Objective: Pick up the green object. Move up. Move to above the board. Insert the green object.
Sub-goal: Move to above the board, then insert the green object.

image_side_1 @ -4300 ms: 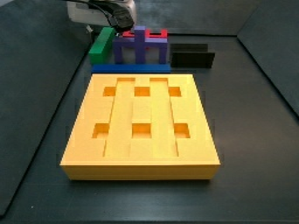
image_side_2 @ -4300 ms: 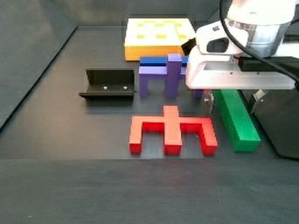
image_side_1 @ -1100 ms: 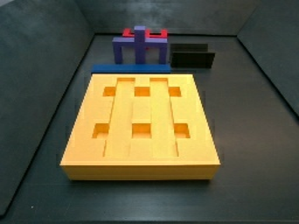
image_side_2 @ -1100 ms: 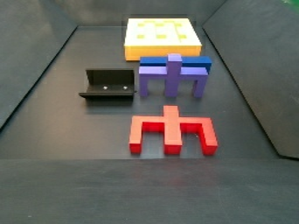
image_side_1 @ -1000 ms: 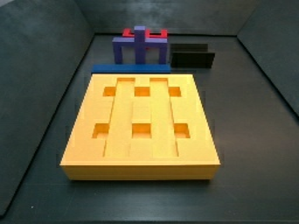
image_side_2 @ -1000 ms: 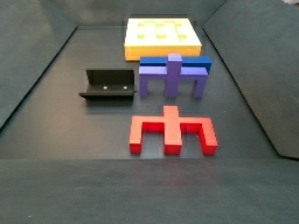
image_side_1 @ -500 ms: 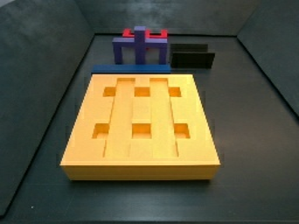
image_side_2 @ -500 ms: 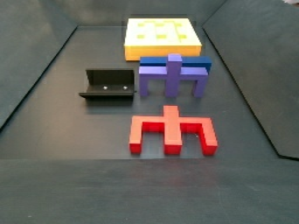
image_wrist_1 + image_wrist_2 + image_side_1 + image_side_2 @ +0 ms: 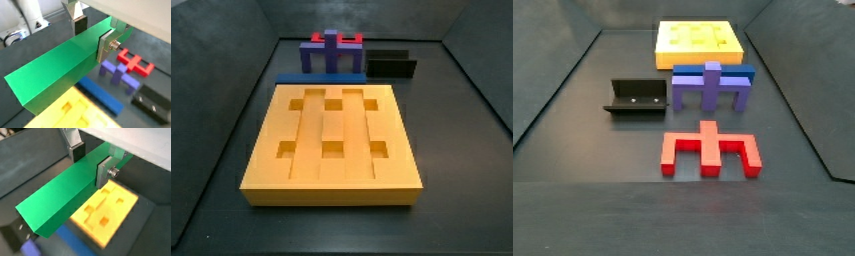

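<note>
My gripper [image 9: 92, 37] is shut on the green object [image 9: 60, 75], a long green bar, and holds it high in the air. It grips the bar near its middle, as both wrist views show [image 9: 91, 162]. The bar [image 9: 60, 198] hangs partly over the orange-yellow board [image 9: 110, 208], which lies far below. The board lies flat on the floor in both side views [image 9: 331, 125] [image 9: 700, 40], with its slots open. Neither side view shows the gripper or the bar.
A purple block [image 9: 711, 88] stands by the board's end, with a blue flat piece [image 9: 714, 70] beside it. A red piece [image 9: 711, 150] lies further out. The black fixture [image 9: 636, 97] stands to one side. Dark walls enclose the floor.
About four seconds ago the gripper was down at the green bar on the floor beside the purple block. Both have since left the side views. Both move in the last second.
</note>
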Tool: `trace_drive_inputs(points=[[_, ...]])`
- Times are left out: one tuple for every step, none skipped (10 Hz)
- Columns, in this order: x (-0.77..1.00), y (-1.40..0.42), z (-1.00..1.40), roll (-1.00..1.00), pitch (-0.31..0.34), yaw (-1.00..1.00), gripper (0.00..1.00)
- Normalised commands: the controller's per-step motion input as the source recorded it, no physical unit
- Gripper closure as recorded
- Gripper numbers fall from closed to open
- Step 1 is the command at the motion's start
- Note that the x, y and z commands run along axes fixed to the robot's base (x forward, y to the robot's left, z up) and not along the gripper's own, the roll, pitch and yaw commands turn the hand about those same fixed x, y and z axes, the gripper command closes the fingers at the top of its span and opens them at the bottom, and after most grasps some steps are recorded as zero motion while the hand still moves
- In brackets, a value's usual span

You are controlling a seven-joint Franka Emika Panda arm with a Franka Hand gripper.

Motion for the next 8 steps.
trace_drive_inputs(points=[[0.78,-1.40,0.20,0.01,0.167,0.01,1.00],[0.37,-0.57,0.09,0.04,0.175,0.01,1.00],[0.24,-0.32,0.07,0.04,0.164,0.01,1.00],[0.00,0.03,0.00,0.00,0.000,0.00,1.00],[0.13,0.01,-0.01,0.02,0.016,0.01,1.00],[0.00,0.00,-0.05,0.00,0.000,0.49,1.00],[0.00,0.00,-0.06,0.00,-0.017,1.00,1.00],[0.15,-0.09,-0.21,0.12,0.000,0.76,1.00]])
